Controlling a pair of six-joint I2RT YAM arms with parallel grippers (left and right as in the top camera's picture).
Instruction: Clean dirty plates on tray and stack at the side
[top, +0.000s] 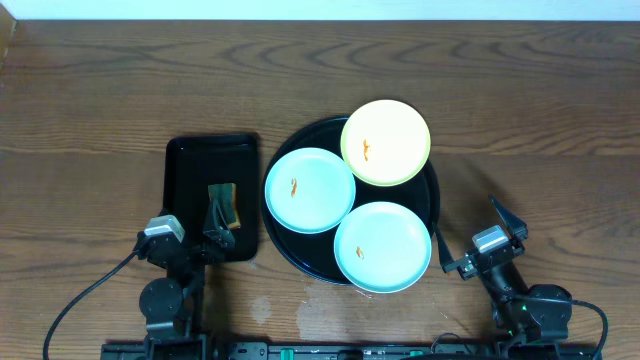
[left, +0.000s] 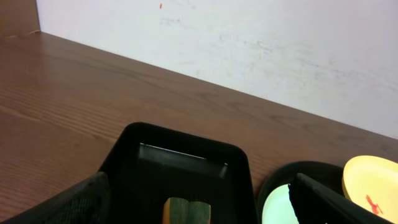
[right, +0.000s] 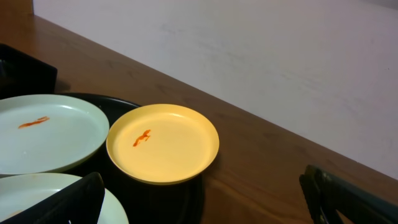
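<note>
Overhead shows three dirty plates (top: 310, 190), left wrist two, left hand (left: 199, 202), right hand (right: 205, 199) splayed

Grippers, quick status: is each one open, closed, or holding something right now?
Left gripper: open, holding nothing.
Right gripper: open, holding nothing.
</note>
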